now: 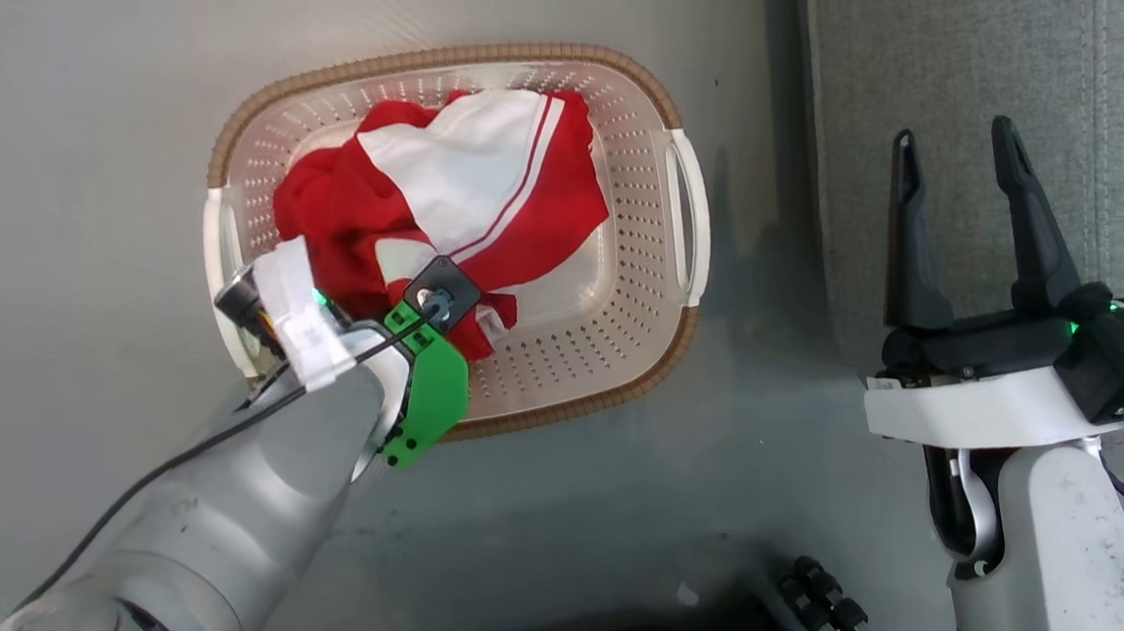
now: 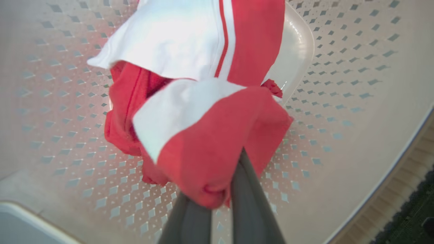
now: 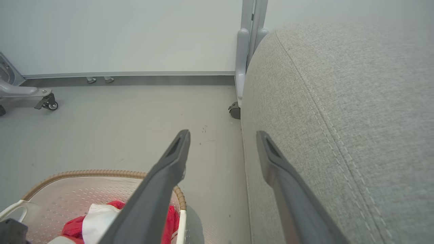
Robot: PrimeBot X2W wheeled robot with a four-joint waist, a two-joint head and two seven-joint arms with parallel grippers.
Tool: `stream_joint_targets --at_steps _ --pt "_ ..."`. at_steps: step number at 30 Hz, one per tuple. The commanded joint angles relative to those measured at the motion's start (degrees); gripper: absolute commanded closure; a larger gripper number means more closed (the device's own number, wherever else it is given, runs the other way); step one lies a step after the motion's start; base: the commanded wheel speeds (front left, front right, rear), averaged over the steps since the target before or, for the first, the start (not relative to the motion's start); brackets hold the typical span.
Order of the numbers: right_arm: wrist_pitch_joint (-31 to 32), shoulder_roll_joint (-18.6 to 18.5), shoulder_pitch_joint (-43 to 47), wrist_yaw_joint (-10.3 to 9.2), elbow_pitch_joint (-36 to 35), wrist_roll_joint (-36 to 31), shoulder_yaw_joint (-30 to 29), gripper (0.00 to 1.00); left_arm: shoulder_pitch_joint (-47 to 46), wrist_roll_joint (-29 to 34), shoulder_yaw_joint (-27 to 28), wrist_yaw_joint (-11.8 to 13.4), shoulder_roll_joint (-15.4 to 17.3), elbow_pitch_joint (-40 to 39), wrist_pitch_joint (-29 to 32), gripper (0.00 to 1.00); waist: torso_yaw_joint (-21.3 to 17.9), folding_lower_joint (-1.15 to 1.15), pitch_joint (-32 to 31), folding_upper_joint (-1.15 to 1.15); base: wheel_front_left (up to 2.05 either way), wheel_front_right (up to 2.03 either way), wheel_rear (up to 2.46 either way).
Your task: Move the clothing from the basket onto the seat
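The grey seat (image 1: 1119, 119) lies beneath the right gripper (image 1: 952, 134), whose fingers are spread and empty. The basket (image 1: 442, 57) surrounds the left gripper (image 2: 220, 195), which is clenched on a red fold of the clothing (image 1: 492, 180) inside the basket.

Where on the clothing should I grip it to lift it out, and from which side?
Grip the clothing by the bunched red fold at its near edge, coming from above: that fold stands up off the basket floor, so it is easy to pinch. The left gripper is shut on it.
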Motion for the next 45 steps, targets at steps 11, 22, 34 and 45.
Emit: stream_joint_targets --at_steps 11,22,34,45 --pt "-0.18 -1.45 5.51 0.0 2.18 -0.9 0.28 0.0 9.34 -11.59 5.6 0.93 0.27 -5.25 -11.6 1.0 4.83 0.0 -14.99 0.0 0.0 0.0 0.0" --pt "0.09 -0.91 11.52 0.0 4.03 -1.4 -0.44 0.0 18.67 -13.18 13.42 2.63 1.76 -18.99 -14.53 1.0 8.52 0.0 -26.97 0.0 0.0 0.0 0.0" --pt "2.79 -0.37 16.91 0.0 2.8 -1.74 -0.65 0.0 30.77 -4.43 28.67 1.16 3.62 -44.32 -14.52 1.0 10.4 0.0 -35.64 0.0 0.0 0.0 0.0" --pt "5.35 0.05 20.34 0.0 0.36 -2.14 -0.58 0.0 34.73 -1.41 38.67 -3.3 1.16 -59.82 -14.53 1.0 11.18 0.0 -40.48 0.0 0.0 0.0 0.0"
